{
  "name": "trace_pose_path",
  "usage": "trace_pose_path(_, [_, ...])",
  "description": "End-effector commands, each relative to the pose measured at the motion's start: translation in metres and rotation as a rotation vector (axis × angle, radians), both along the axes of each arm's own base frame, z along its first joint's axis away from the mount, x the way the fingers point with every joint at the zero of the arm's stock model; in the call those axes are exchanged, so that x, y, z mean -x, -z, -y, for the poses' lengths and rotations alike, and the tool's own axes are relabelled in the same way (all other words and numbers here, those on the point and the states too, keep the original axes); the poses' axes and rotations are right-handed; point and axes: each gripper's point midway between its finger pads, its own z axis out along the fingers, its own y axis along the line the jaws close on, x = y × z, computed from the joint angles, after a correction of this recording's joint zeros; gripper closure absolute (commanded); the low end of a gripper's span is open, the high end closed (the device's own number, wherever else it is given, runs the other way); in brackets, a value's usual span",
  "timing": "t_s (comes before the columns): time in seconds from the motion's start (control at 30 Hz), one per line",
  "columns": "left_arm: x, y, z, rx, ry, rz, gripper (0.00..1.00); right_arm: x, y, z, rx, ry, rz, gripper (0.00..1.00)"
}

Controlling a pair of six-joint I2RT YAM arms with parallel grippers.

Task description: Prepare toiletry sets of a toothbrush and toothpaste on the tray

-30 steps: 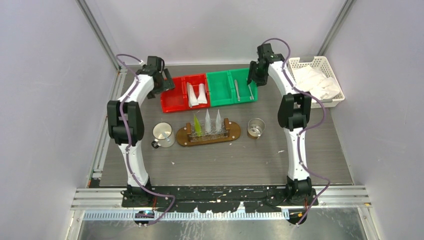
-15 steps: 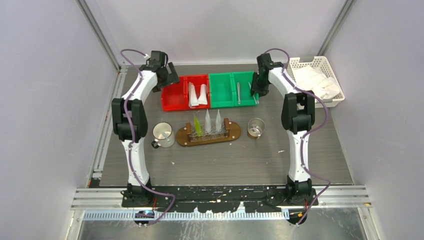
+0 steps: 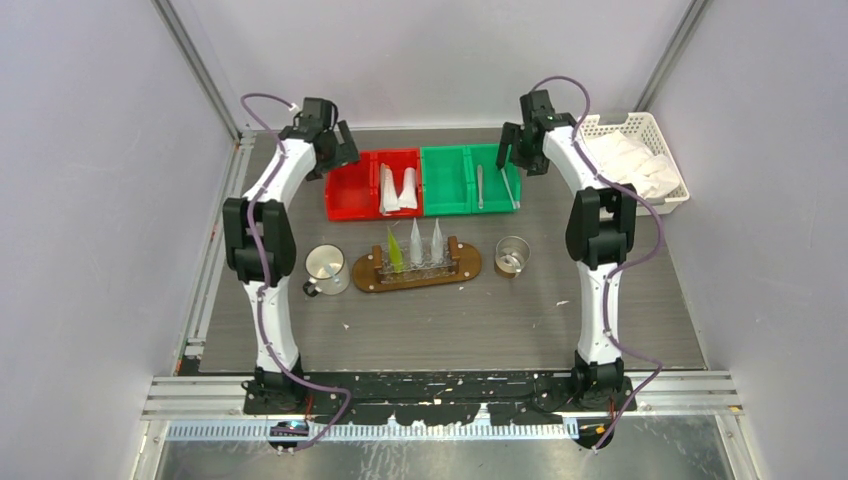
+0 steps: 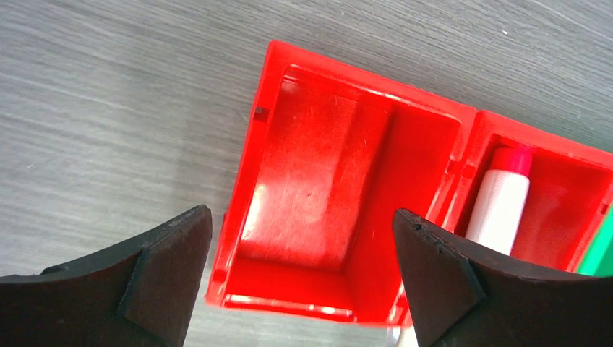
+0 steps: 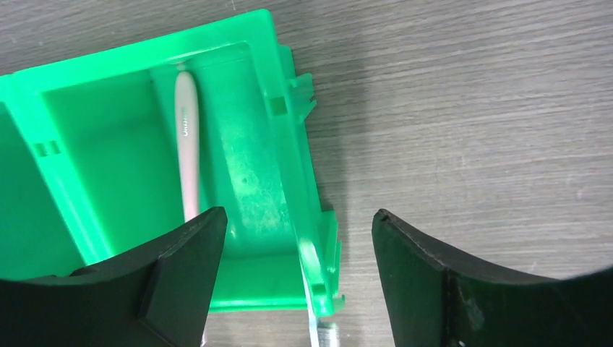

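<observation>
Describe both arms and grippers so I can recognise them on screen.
Both arms match: the left arm and right arm have white links between bulky black joints, each trailed by a looping purple cable. The left gripper and right gripper are black, with broad matte wedge-shaped fingers. No markings visible.

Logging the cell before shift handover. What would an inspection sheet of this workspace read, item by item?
Surface: dark wood-grain table, a few pale specks.
Job's things: three tubes upright on the wooden tray; white tubes in the red bin; toothbrushes in the green bin, one along its rim.
Clutter: two metal cups flank the tray; white basket holds white bundles.
Grippers: left gripper open above the red bin's empty compartment; right gripper open over the green bin's edge.
Cables: purple cables run along both arms.
Surroundings: plain grey walls; nothing else seen.
</observation>
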Motion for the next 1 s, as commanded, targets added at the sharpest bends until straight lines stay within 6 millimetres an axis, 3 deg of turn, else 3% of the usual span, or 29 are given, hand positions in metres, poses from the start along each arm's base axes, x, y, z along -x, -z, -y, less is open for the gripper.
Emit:
trace_pose_path(0.0, [0.012, -0.084, -0.020, -0.021, -0.030, 0.155, 0.04, -0.008, -0.089, 0.009, 0.000, 0.029, 0.205, 0.20])
trace_pose_path(0.1, [0.031, -0.116, -0.019, 0.005, -0.024, 0.213, 0.01, 0.012, -0.118, 0.013, -0.010, 0.041, 0.243, 0.20])
trace_pose_path(0.17, [0.053, -0.140, -0.012, 0.049, -0.010, 0.253, 0.00, 0.035, -0.123, 0.011, -0.032, 0.038, 0.226, 0.20])
trace_pose_path(0.27, [0.093, -0.147, 0.006, 0.086, 0.023, 0.256, 0.00, 0.072, -0.121, 0.018, -0.024, 0.057, 0.180, 0.20])
trace_pose_path(0.37, [0.142, -0.145, 0.035, 0.095, 0.082, 0.252, 0.00, 0.113, -0.123, 0.018, -0.056, 0.062, 0.180, 0.21])
trace_pose_path(0.43, [0.177, -0.140, 0.055, 0.097, 0.124, 0.257, 0.00, 0.145, -0.147, 0.006, -0.089, 0.017, 0.245, 0.21])
trace_pose_path(0.57, [0.244, -0.135, 0.095, 0.107, 0.219, 0.282, 0.00, 0.207, -0.173, -0.018, -0.071, -0.082, 0.261, 0.20])
trace_pose_path(0.67, [0.288, -0.116, 0.113, 0.084, 0.260, 0.262, 0.00, 0.239, -0.170, -0.022, -0.060, -0.080, 0.235, 0.20])
trace_pose_path(0.77, [0.319, -0.112, 0.114, 0.068, 0.251, 0.308, 0.00, 0.261, -0.161, -0.017, -0.091, -0.036, 0.246, 0.21])
trace_pose_path(0.9, [0.350, -0.115, 0.106, 0.054, 0.259, 0.375, 0.00, 0.298, -0.155, -0.034, -0.192, -0.116, 0.257, 0.23])
trace_pose_path(0.97, [0.365, -0.104, 0.097, 0.025, 0.264, 0.358, 0.00, 0.311, -0.143, -0.030, -0.161, -0.119, 0.222, 0.22])
